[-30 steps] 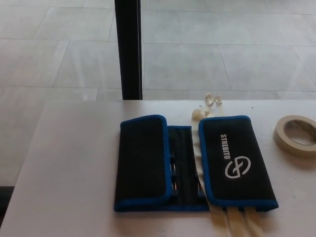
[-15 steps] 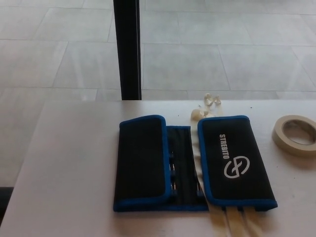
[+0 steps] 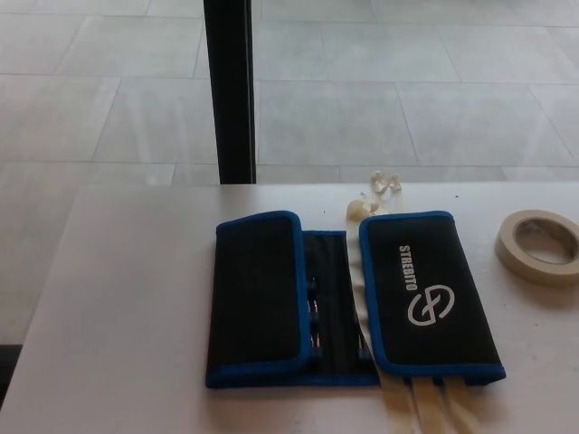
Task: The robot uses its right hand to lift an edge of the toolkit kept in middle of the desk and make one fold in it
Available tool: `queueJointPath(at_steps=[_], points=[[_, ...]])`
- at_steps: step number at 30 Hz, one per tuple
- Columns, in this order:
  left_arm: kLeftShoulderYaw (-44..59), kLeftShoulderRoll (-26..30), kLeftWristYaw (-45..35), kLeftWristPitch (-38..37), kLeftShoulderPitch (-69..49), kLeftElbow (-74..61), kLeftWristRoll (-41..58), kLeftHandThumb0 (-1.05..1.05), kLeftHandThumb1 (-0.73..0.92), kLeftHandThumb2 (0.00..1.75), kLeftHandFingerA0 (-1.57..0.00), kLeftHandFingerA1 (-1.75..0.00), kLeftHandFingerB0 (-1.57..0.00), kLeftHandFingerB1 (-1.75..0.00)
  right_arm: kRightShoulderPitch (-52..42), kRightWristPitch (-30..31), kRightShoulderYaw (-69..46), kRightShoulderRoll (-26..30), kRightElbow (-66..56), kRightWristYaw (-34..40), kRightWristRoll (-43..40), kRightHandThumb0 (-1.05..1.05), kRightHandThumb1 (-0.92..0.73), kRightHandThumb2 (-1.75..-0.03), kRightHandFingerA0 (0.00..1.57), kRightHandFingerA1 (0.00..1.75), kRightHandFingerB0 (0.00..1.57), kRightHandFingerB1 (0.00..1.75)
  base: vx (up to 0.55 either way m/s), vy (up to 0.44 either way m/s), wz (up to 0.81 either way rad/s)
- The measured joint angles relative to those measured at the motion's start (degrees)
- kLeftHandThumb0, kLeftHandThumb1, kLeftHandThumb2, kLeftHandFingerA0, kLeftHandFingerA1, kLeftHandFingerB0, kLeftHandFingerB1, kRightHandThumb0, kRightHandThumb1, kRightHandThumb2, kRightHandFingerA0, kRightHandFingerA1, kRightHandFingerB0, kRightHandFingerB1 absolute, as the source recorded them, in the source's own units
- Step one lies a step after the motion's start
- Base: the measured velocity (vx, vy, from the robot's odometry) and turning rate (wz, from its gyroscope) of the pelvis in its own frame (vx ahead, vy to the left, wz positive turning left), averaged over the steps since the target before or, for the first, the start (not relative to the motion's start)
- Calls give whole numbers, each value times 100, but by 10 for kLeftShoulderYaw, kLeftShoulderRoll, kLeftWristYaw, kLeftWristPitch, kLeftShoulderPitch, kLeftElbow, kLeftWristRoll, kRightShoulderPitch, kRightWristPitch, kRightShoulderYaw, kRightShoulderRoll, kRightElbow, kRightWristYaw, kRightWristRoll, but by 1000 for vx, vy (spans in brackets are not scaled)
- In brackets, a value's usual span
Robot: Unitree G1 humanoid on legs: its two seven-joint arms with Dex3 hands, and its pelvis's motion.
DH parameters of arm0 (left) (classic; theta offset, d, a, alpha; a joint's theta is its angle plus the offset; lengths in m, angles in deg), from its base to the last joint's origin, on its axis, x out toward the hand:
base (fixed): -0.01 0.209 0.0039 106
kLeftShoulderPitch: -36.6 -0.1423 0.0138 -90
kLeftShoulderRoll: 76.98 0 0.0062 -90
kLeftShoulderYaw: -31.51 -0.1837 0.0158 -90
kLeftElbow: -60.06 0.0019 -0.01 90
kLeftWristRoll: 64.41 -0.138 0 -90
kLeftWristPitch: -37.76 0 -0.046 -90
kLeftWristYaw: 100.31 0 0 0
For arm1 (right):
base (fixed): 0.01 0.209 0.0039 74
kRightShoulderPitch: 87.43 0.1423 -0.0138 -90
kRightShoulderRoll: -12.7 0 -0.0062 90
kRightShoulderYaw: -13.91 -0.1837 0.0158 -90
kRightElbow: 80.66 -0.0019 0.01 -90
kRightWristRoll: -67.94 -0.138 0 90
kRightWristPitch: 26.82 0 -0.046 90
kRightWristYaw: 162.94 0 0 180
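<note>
Toolkit point(image 3: 353, 303) is what we see at the middle of the white tabletop point(image 3: 127, 298), a black fabric roll edged in blue. Both of its side flaps lie folded inward: the left flap point(image 3: 256, 298) is plain black, and the right flap point(image 3: 427, 294) carries a white logo and lettering. Between them we see a narrow strip of the open inner panel, with what look like small tools in its pockets. Cream-coloured strips of tape trail from the kit's near edge, and more of them point(image 3: 375, 192) lie bunched at its far edge.

We see neither robot hand in the picture, so we cannot place the kit relative to either one, nor tell how their fingers stand.

Just to the right of the kit lies a roll of masking tape point(image 3: 540, 246), flat on the tabletop near the picture's edge. Beyond the tabletop we see a tiled floor point(image 3: 407, 90) and a dark upright post point(image 3: 229, 90).
</note>
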Motion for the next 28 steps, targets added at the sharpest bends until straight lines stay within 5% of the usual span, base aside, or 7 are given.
queueJointPath(at_steps=[6,7,9,23,24,25,28], points=[[7,0,-1,2,-1,1,5,-67,87,65,-63,-63,-47,-52,7,7,7,-4,18,13,-34,-72,-78,-63,83,75,66,58,0,0,0],[7,0,-1,3,0,1,5,-66,87,66,-62,-63,-47,-53,9,7,11,-4,19,15,-39,-70,-59,-97,69,77,58,67,0,0,0],[7,0,0,3,0,1,6,-65,87,65,-61,-61,-47,-53,10,7,17,-4,23,14,-47,-71,-79,-64,74,73,61,58,0,0,0],[8,0,0,6,3,1,12,-66,87,66,-62,-64,-47,-54,-6,15,69,-11,-5,16,-85,-72,-78,-63,90,80,56,56,0,0,0],[8,0,0,6,3,1,12,-65,68,104,-60,-71,-45,-63,-8,15,74,-11,-7,16,-85,-72,-77,-63,90,80,54,55,0,0,0],[7,0,0,6,2,1,12,-65,87,66,-62,-63,-47,-53,-13,17,81,-12,-12,15,-86,-73,-78,-64,86,79,52,55,0,0,0],[7,0,0,6,2,1,12,-66,87,66,-61,-63,-46,-52,-22,23,94,-12,-22,10,-91,-71,-80,-64,80,77,50,53,0,0,0]])
